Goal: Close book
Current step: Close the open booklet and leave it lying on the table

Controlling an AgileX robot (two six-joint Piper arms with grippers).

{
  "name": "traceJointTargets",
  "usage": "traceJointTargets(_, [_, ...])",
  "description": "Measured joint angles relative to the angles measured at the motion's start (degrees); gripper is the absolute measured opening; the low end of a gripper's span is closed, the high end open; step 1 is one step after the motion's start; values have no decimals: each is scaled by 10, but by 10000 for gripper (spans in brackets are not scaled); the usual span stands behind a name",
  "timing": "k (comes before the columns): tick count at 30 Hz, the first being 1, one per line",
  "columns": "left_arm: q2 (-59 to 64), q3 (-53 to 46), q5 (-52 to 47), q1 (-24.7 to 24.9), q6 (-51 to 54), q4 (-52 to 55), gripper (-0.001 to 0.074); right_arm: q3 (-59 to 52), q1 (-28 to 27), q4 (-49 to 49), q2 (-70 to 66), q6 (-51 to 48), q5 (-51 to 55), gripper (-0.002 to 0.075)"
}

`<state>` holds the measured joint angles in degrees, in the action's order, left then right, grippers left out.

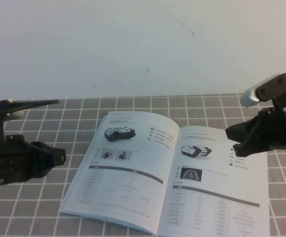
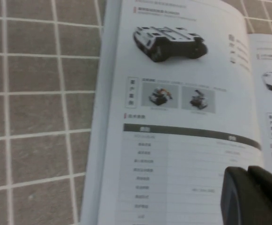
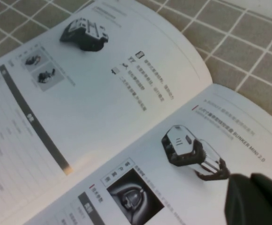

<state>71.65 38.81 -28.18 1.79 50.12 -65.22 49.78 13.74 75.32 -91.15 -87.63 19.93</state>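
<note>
An open book (image 1: 133, 168) lies flat on the tiled table, both pages up, printed with tracked-vehicle pictures and tables. My left gripper (image 1: 60, 156) hangs shut just left of the book's left edge, above the tiles. In the left wrist view the left page (image 2: 183, 117) takes up the middle and right of the frame with the closed left gripper (image 2: 248, 174) over its lower part. My right gripper (image 1: 233, 139) hovers shut over the right page near its outer edge. The right wrist view shows the book's spine and both pages (image 3: 103, 108), with the closed right gripper (image 3: 249, 182) beside the vehicle picture.
The table is covered by a grey mat with a white grid (image 1: 49, 113); a plain white wall (image 1: 133, 44) stands behind it. The right arm's silver camera housing (image 1: 257, 92) sits above the book's far right corner.
</note>
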Motion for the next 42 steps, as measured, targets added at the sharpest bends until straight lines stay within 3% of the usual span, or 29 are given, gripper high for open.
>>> traceJointTargets(9, [40,4,-35,0,134,-97,-4,54,15,1,-115,-18,-2,-3])
traceJointTargets(21, [99,5,129,0,137,-132,-4,107,16,1,-199,-20,14,-3])
traceJointTargets(33, [210,5,49,0,164,-200,-4,109,16,-32,-200,-11,50,-3])
traceJointTargets(37, [218,5,49,0,193,-205,-4,109,16,-80,-161,44,92,-3])
traceJointTargets(42, [218,7,52,0,227,-218,-4,109,16,-219,-150,174,161,-3])
